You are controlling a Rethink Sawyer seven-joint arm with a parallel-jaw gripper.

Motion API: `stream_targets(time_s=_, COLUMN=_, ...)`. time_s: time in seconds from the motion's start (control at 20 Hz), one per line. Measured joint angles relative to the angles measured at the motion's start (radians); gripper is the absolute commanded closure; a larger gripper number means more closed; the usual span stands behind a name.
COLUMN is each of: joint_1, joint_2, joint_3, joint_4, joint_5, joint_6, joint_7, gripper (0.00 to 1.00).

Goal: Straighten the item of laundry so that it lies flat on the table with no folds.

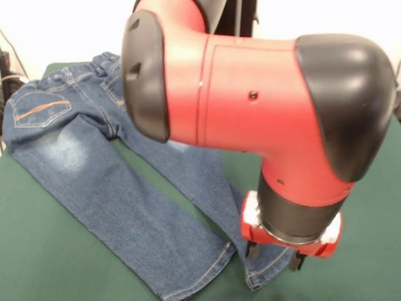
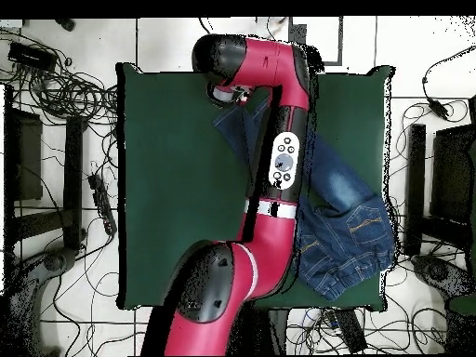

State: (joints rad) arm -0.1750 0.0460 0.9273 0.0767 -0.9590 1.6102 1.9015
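A: The gripper (image 1: pixel 273 256) is seen low over the hem end of one leg of the jeans (image 1: pixel 119 188), near the front edge of the tabletop (image 1: pixel 44 251). Two dark fingertips (image 1: pixel 252 250) are shown apart with denim beneath them; nothing is clamped, so it is taken as open.

B: And from left to right, how is the garment laid?

A: At the left, the waistband and an orange-stitched back pocket (image 1: pixel 41 110) are found by the far corner. The two legs are run diagonally toward the right and front, ending at the hems (image 1: pixel 207 269) beside the gripper. From overhead, the waist end is seen bunched at one table corner.

B: How is it judged to handle?

A: It is judged soft and limp yet fairly heavy for cloth, not fragile and not slippery on felt. A hem or the waistband seam is thought the best hold, since doubled fabric is offered there.

B: Any writing?

A: No brand, label or readable text is made out.
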Motion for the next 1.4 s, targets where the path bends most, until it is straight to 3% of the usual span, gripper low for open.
stream_targets(time_s=0.2, joint_1=-0.016, joint_2=0.008, joint_3=0.063, joint_4=0.0, joint_5=-0.076, joint_6=0.044, joint_7=0.0, gripper=0.0)
stream_targets(time_s=0.65, joint_1=-0.048, joint_2=0.02, joint_3=0.302, joint_4=-0.001, joint_5=-0.414, joint_6=0.285, joint_7=0.0, gripper=0.0)
stream_targets(time_s=0.75, joint_1=-0.054, joint_2=0.024, joint_3=0.344, joint_4=-0.001, joint_5=-0.454, joint_6=0.314, joint_7=0.0, gripper=0.0)
stream_targets(time_s=1.4, joint_1=-0.064, joint_2=0.053, joint_3=0.474, joint_4=0.011, joint_5=-0.497, joint_6=0.344, joint_7=0.0, gripper=0.0)
